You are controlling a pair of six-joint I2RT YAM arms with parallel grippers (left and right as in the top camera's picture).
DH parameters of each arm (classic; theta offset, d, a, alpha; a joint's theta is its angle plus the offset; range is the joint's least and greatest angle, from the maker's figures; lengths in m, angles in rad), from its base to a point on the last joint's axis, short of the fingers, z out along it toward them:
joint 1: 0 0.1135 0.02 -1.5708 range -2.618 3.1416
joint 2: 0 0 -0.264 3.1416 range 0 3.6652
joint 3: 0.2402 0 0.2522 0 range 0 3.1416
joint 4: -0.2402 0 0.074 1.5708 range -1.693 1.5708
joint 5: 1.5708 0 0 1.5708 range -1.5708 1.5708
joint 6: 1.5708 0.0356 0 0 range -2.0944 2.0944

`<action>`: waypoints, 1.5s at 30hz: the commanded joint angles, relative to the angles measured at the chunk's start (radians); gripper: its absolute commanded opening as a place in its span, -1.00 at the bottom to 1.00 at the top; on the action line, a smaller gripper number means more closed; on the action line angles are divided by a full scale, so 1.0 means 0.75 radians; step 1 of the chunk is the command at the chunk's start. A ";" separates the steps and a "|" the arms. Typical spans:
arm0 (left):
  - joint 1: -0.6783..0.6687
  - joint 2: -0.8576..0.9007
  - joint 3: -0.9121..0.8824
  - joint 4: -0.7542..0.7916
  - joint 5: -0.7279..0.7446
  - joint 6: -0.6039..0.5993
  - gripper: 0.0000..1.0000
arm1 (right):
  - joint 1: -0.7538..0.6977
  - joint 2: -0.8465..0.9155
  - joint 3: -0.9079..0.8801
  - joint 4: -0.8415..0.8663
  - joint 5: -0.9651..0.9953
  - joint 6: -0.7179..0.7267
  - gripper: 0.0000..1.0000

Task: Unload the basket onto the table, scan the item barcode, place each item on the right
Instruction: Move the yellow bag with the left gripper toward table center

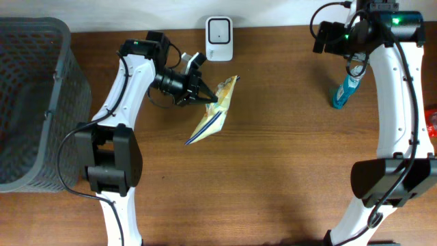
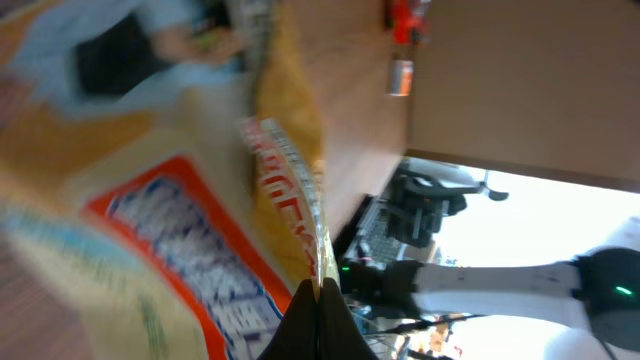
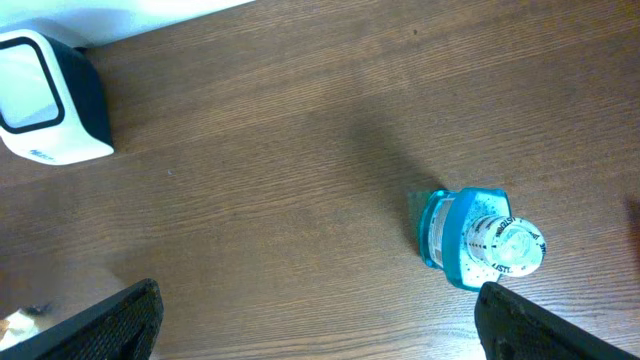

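Since the left gripper is pinched tight on the crimped seam of the yellow snack bag, the pick-up part of the job looks done. The black fingertips meet on the seam, and in the left wrist view the printed orange-and-blue face of the packet fills about the left half of the frame, too blurred to read. From that grip the bag hangs at a slant, its upper end toward the barcode scanner and its lower end trailing toward the middle of the table; whether that lower tip rests on the wood I cannot tell. The bag sits just below and beside the scanner rather than over its window, and no barcode shows in any view, so I judge the scan itself not yet done: the packet has to be brought to the window with its code turned toward it. Further out, the right gripper hangs with its fingers spread wide and nothing between them, above a blue bottle standing upright, well apart from the scanner. Counting up: two arms, one snack bag, one scanner, one blue bottle, and one grey mesh basket at the left edge of the table. A red object peeks in at the right edge, too cut off to name.
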 commanded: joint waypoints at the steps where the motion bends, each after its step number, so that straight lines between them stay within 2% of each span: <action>1: 0.034 0.013 -0.098 0.102 -0.103 -0.131 -1.00 | 0.006 0.010 -0.012 -0.001 0.016 0.000 0.97; 3: 0.056 0.013 -0.162 0.174 -0.102 -0.231 -1.00 | 0.006 0.010 -0.012 -0.001 0.016 0.000 0.97; 6: 0.050 0.013 -0.202 0.180 -0.089 -0.247 -1.00 | 0.006 0.010 -0.012 -0.001 0.016 0.000 0.97; 8: 0.050 0.013 -0.202 0.207 -0.215 -0.248 -1.00 | 0.006 0.010 -0.012 -0.001 0.016 0.000 0.97; 12: 0.063 0.013 -0.202 0.258 -0.912 -0.469 -1.00 | 0.006 0.010 -0.012 -0.001 0.016 0.000 0.97; 14: 0.068 0.013 -0.202 0.271 -1.191 -0.552 -1.00 | 0.006 0.010 -0.012 -0.001 0.016 0.000 0.97; 15: 0.068 0.013 -0.202 0.271 -1.255 -0.570 -1.00 | 0.006 0.010 -0.012 -0.001 0.016 0.000 0.97; 18: 0.068 0.012 -0.201 0.269 -1.187 -0.566 -1.00 | 0.006 0.010 -0.012 -0.001 0.016 0.000 0.97; 23: 0.025 0.012 -0.195 0.239 -0.747 -0.368 -1.00 | 0.006 0.010 -0.012 -0.001 0.016 0.000 0.97; 27: -0.132 0.012 -0.195 0.179 -0.563 -0.226 -1.00 | 0.006 0.010 -0.012 -0.001 0.016 0.000 0.97; 31: -0.257 0.012 -0.184 0.181 -0.557 -0.174 -1.00 | 0.006 0.010 -0.012 -0.001 0.016 0.000 0.97; 33: -0.294 0.012 -0.156 0.180 -0.639 -0.162 -0.98 | 0.006 0.010 -0.012 -0.001 0.016 0.000 0.97; 34: -0.303 0.012 -0.143 0.180 -0.735 -0.162 -0.38 | 0.006 0.010 -0.012 -0.001 0.016 0.000 0.97; 35: -0.311 0.012 -0.139 0.173 -0.870 -0.163 0.98 | 0.006 0.010 -0.012 -0.001 0.016 0.000 0.97; 39: -0.311 0.013 -0.139 0.107 -0.997 -0.155 0.98 | 0.006 0.010 -0.012 -0.001 0.016 0.000 0.97; 41: -0.322 0.013 -0.139 0.066 -1.006 -0.092 0.98 | 0.006 0.010 -0.012 -0.001 0.016 0.000 0.97; 45: -0.390 0.013 -0.165 0.016 -1.006 -0.087 0.98 | 0.006 0.010 -0.012 -0.001 0.016 0.000 0.97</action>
